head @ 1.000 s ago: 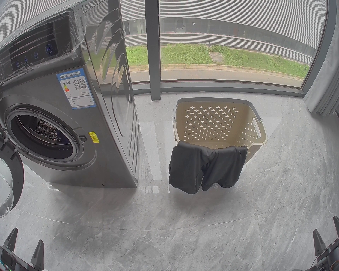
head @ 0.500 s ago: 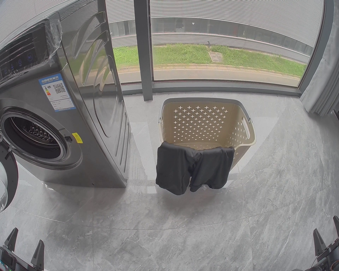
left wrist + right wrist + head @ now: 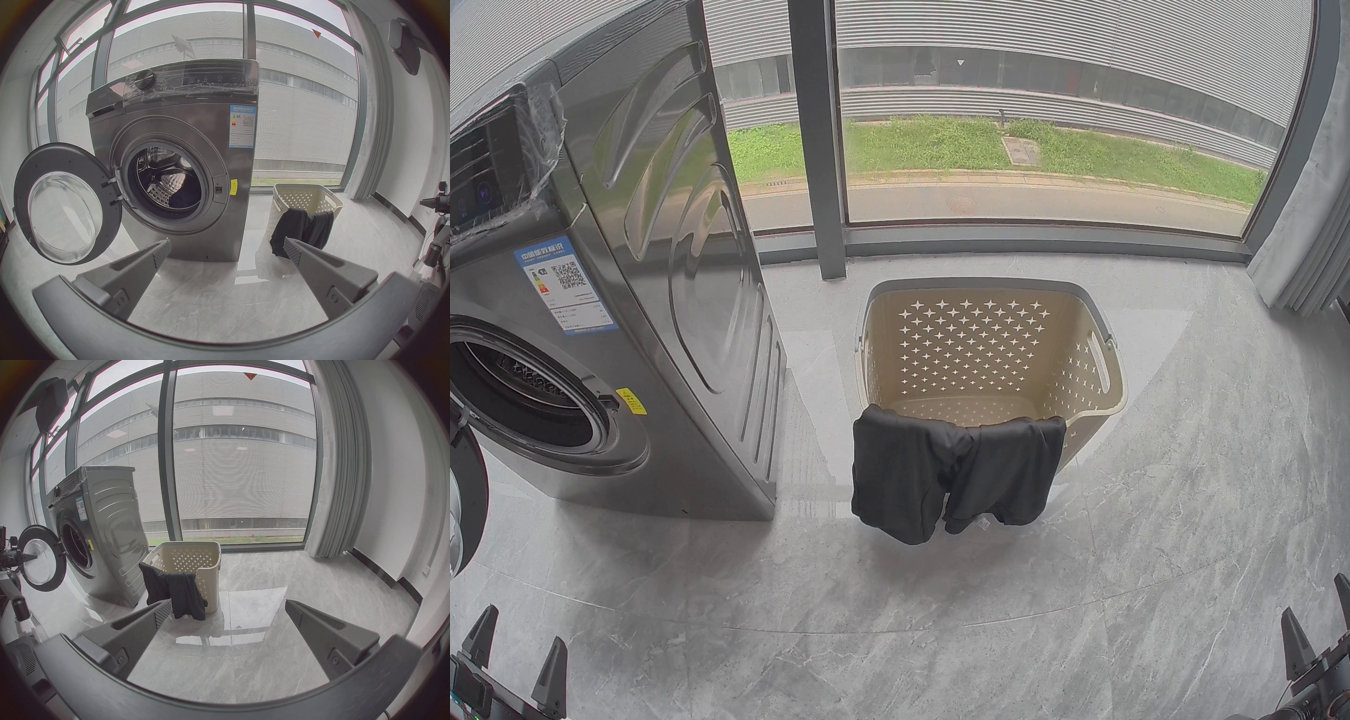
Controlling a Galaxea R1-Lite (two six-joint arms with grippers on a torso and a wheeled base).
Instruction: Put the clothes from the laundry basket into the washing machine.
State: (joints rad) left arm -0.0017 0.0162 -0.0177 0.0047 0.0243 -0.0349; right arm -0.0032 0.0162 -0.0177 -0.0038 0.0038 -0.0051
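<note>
A beige laundry basket [image 3: 1097, 352] [image 3: 307, 197] [image 3: 197, 559] stands on the floor before the window. A dark garment [image 3: 952, 473] [image 3: 302, 227] [image 3: 173, 589] hangs over its near rim. The grey washing machine [image 3: 637, 281] [image 3: 187, 154] [image 3: 108, 528] is to the basket's left, with its round door [image 3: 63, 204] [image 3: 40, 559] swung open and the drum [image 3: 530, 394] [image 3: 168, 180] exposed. My left gripper [image 3: 516, 647] [image 3: 227, 246] is open and empty at the lower left, well short of the machine. My right gripper [image 3: 1317, 619] [image 3: 227, 608] is open and empty at the lower right, away from the basket.
A large window [image 3: 1031, 112] with a dark post [image 3: 816, 141] runs behind the basket. A grey curtain [image 3: 1312, 225] [image 3: 337, 477] hangs at the right. Grey tiled floor [image 3: 975, 619] stretches between me and the basket.
The head view has shifted, so machine and basket sit further left and lower in the picture. Both grippers have moved at the same height, open. The garment hangs as before.
</note>
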